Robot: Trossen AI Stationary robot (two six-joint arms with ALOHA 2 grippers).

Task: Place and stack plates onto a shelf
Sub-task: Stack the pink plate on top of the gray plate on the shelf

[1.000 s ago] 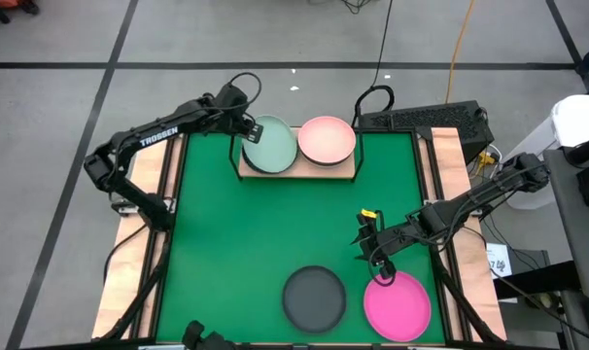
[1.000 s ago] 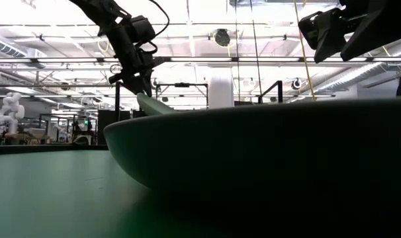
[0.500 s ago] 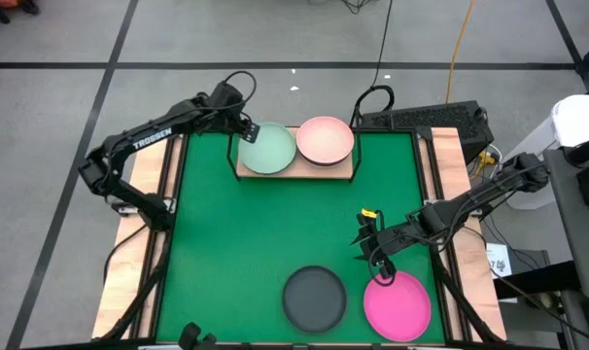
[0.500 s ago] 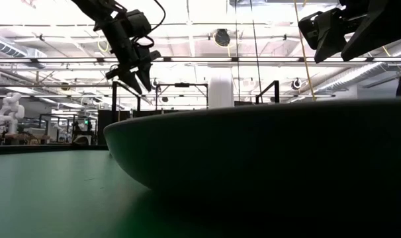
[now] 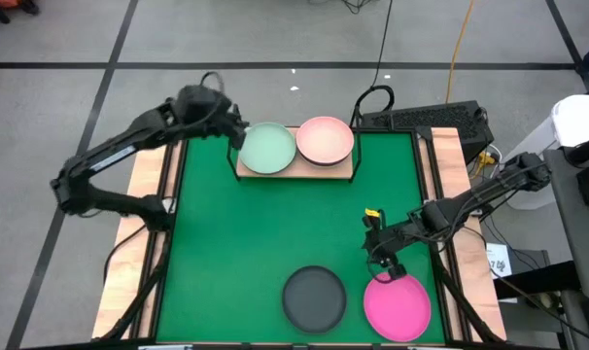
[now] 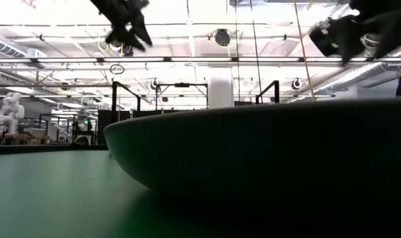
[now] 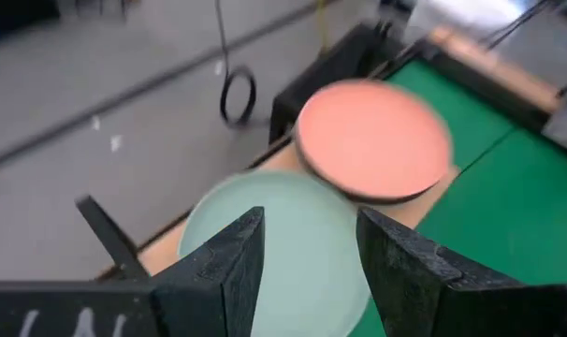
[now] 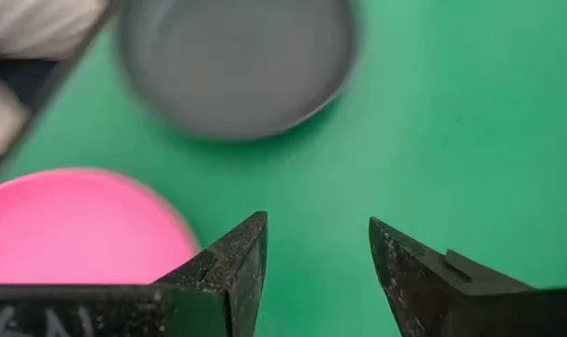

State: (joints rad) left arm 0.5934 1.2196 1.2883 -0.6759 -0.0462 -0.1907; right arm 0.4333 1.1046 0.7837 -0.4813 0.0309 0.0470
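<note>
On the shelf [image 5: 295, 169] at the mat's far edge, a pale green plate [image 5: 267, 148] lies flat on the left half. A pale pink plate [image 5: 325, 140] sits on the right half, on top of a dark plate whose rim [image 7: 358, 192] shows beneath it. My left gripper [image 5: 238, 131] hangs open, raised, just left of the green plate [image 7: 283, 243]. A dark grey plate [image 5: 314, 297] and a hot pink plate [image 5: 397, 306] rest on the mat near its front edge. My right gripper [image 5: 382, 261] is open above the mat, beside the hot pink plate's far edge [image 8: 78, 225].
A green mat [image 5: 275, 233] covers the table between wooden side strips. A bulky black box and cables lie beyond the far right corner. In the low view the dark grey plate [image 6: 267, 152] fills the foreground and hides the shelf.
My left gripper has let go of the pale green plate, then risen and drawn back toward the table's left. The plate was held tilted over the shelf and now lies flat on it. My right gripper has turned a little in place near the hot pink plate.
</note>
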